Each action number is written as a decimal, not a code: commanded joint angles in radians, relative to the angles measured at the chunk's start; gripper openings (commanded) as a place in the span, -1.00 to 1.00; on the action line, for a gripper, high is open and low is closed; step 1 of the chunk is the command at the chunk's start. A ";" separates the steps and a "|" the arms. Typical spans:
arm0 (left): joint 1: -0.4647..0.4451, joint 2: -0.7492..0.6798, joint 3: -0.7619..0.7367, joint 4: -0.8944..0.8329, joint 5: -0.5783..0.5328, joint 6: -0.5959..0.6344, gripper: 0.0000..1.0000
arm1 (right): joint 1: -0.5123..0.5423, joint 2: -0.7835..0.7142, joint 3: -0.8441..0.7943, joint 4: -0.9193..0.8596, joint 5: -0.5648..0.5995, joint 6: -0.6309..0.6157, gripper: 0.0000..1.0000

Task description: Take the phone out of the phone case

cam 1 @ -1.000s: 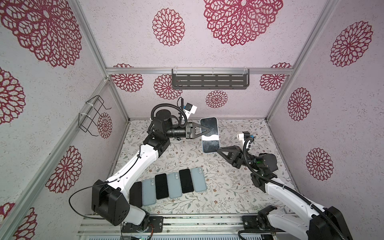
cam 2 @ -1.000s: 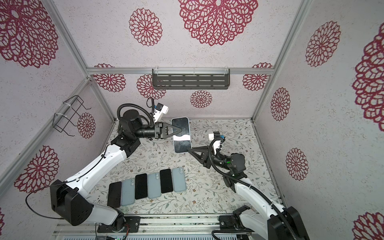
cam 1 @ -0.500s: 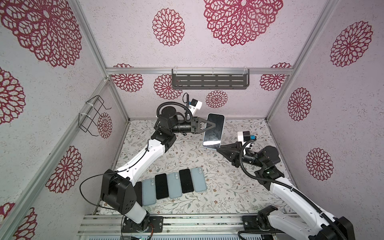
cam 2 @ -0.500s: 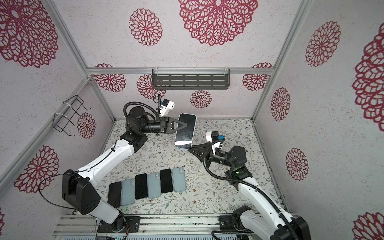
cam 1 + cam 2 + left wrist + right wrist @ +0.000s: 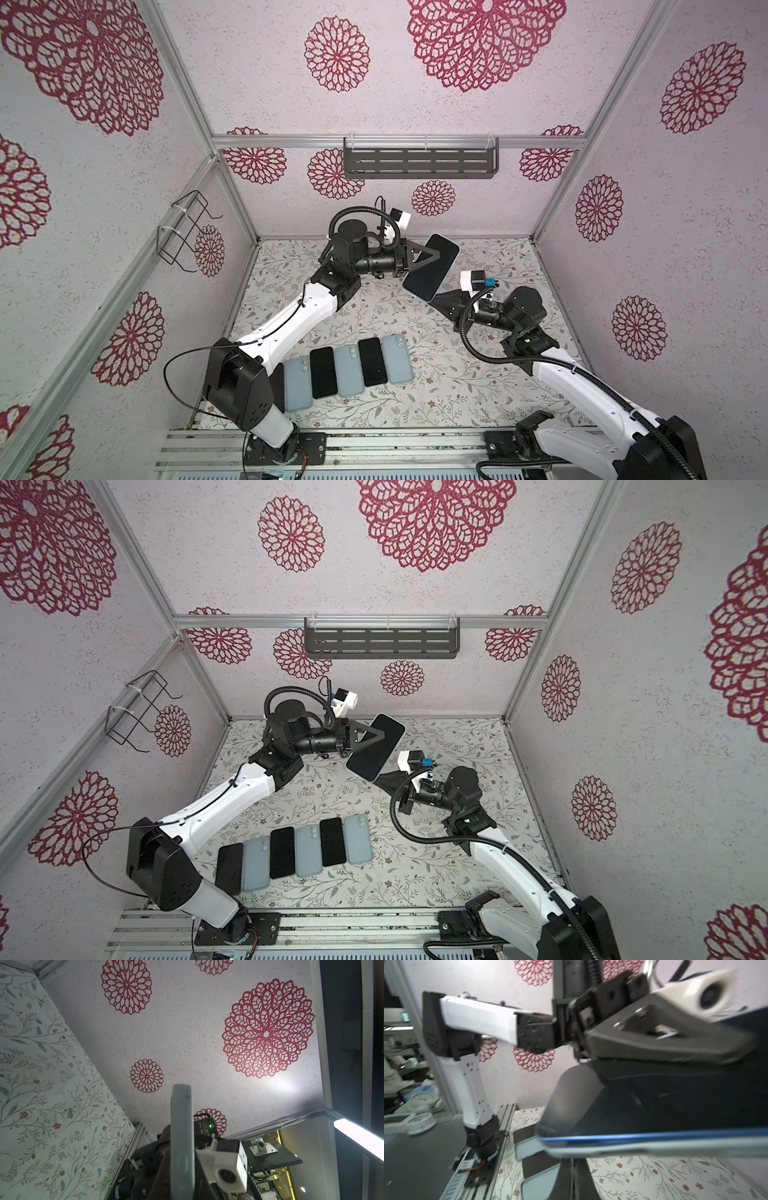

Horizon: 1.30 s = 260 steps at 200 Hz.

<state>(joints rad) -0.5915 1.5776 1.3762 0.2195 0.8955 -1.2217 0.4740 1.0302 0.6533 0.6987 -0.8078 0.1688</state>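
I see a dark slotted shelf [image 5: 420, 165] on the back wall, a wire rack [image 5: 166, 229] on the left wall, and the floral tabletop [image 5: 457, 374] below.

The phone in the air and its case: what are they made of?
The phone has a screen that looks like glossy black glass: smooth, with sheen. The case seems to be matte grey-blue plastic or silicone, with no shine; which one is unclear. The blue band along the phone's edge gleams, perhaps metal.

Both raised arms reach toward the middle, left fingers [image 5: 433, 253] clamped, right fingers [image 5: 451, 303] closed nearby.
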 commanded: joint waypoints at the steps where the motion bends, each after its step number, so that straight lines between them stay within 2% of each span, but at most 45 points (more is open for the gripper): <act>1: -0.013 -0.086 -0.046 -0.011 -0.031 0.006 -1.00 | -0.010 -0.121 -0.086 0.191 0.185 0.104 -0.63; 16: 0.009 -0.140 -0.099 0.067 -0.129 -0.012 -1.00 | -0.009 -0.184 -0.159 0.200 0.231 0.215 -0.04; 24: 0.014 -0.161 -0.125 0.124 -0.164 -0.036 -1.00 | -0.008 -0.203 -0.190 0.217 0.254 0.289 0.16; 40: 0.009 -0.184 -0.159 0.214 -0.240 -0.069 -1.00 | -0.006 -0.210 -0.214 0.242 0.273 0.447 0.30; 62: 0.004 -0.201 -0.220 0.332 -0.321 -0.105 -1.00 | 0.004 -0.157 -0.247 0.458 0.229 0.687 0.43; 84: -0.006 -0.194 -0.266 0.403 -0.371 -0.142 -1.00 | 0.044 -0.083 -0.242 0.598 0.209 0.809 0.50; 125: -0.030 -0.175 -0.280 0.440 -0.410 -0.165 -1.00 | 0.131 -0.007 -0.190 0.583 0.201 0.790 0.55; 175: -0.044 -0.169 -0.272 0.456 -0.406 -0.167 -1.00 | 0.131 0.026 -0.199 0.596 0.228 0.787 0.53; 260: -0.067 -0.168 -0.284 0.469 -0.406 -0.167 -1.00 | 0.104 0.122 -0.181 0.734 0.226 0.874 0.49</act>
<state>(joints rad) -0.6495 1.4094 1.0843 0.6090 0.4934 -1.3823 0.5892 1.1435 0.4282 1.3052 -0.5831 0.9966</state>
